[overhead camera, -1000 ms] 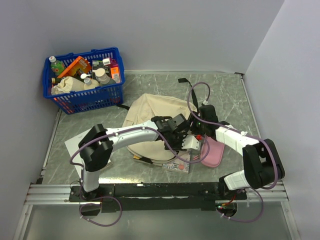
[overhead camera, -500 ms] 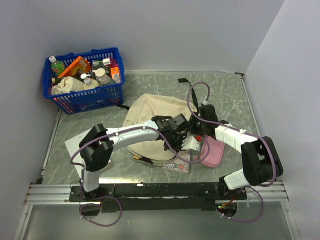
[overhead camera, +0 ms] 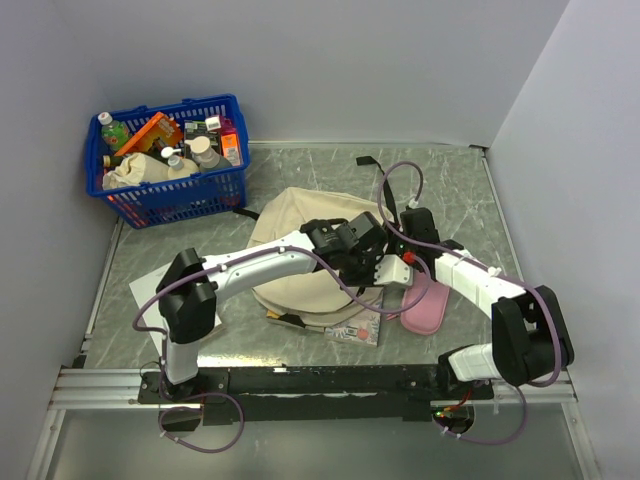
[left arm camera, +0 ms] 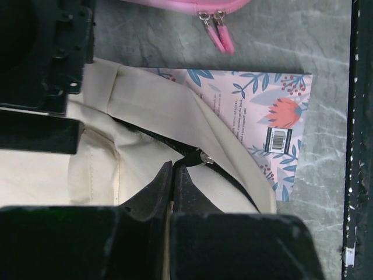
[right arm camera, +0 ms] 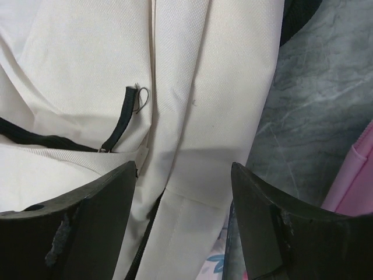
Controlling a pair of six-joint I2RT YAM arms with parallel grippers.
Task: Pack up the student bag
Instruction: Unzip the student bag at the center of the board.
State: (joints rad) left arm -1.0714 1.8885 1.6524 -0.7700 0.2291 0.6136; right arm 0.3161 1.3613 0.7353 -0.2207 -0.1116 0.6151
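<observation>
The student bag is a cream fabric backpack lying flat in the middle of the table, with black straps trailing behind it. My left gripper is at the bag's right front edge. In the left wrist view it is shut on the black zipper pull of the bag. My right gripper is beside it; in the right wrist view it is open and hovers over the cream fabric, holding nothing. A second zipper pull lies on the fabric there.
A floral-cover book sticks out from under the bag's front edge and shows in the left wrist view. A pink pouch lies to its right. A blue basket of bottles and boxes stands at the back left. White paper lies at the left.
My left gripper has moved back and a little right along the bag's edge, and has now shut. The right gripper has stayed about where it was.
</observation>
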